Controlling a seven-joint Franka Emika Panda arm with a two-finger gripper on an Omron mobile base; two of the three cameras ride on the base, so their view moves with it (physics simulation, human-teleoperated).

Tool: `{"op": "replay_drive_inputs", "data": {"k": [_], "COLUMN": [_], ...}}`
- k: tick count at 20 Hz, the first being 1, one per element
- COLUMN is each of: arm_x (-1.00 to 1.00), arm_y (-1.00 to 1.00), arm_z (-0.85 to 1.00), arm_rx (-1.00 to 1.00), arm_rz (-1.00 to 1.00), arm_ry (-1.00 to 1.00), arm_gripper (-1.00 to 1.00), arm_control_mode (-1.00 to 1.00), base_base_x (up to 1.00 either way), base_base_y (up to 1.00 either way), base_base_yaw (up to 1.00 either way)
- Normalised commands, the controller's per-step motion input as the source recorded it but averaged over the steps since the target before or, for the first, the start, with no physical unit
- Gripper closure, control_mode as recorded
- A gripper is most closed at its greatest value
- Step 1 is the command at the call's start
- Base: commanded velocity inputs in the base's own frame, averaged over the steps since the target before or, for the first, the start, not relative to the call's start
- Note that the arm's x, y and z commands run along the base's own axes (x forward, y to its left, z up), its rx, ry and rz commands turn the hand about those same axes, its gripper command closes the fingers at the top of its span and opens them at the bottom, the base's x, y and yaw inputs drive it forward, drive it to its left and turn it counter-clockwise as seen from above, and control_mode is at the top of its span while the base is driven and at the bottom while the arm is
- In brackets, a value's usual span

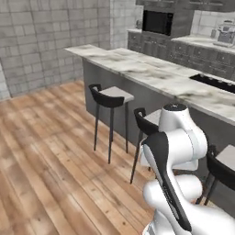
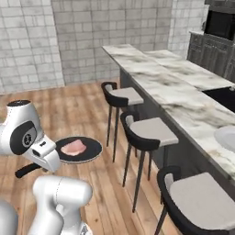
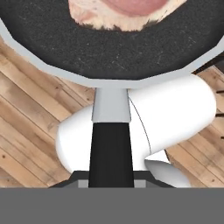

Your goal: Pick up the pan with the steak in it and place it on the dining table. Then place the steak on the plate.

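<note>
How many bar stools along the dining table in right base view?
3, all at the dining table: far stool, middle stool, near stool cut off by the frame's bottom edge. More may sit outside the frame.

Right base view. The pan (image 2: 89,153), level above the wood floor (image 2: 82,103), carries the steak (image 2: 73,147) just beyond the jaws, which are hidden behind the white hand. Farther out from the jaws stand three stools (image 2: 151,131) along the dining table (image 2: 170,85), and the plate (image 2: 227,137) lies on its marble top.
</note>
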Motion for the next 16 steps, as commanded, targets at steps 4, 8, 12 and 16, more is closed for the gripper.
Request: {"op": "replay_drive_inputs", "data": {"k": [4, 8, 12, 16], "arm_x": [0.0, 0.0, 0.0, 0.0], "arm_y": [0.0, 0.0, 0.0, 0.0], "arm_z": [0.0, 0.0, 0.0, 0.0], "arm_rx": [0.0, 0.0, 0.0, 0.0], "arm_rz": [0.0, 0.0, 0.0, 0.0], "arm_ry": [0.0, 0.0, 0.0, 0.0], "arm_gripper": [1.0, 1.0, 1.0, 1.0], "arm_control_mode": [1.0, 1.0, 1.0, 1.0], "base_base_x": [0.06, 0.02, -0.19, -0.12], "base_base_y": [0.05, 0.06, 0.17, 0.17], "base_base_yaw": [-0.48, -0.46, -0.4, -0.41]}}
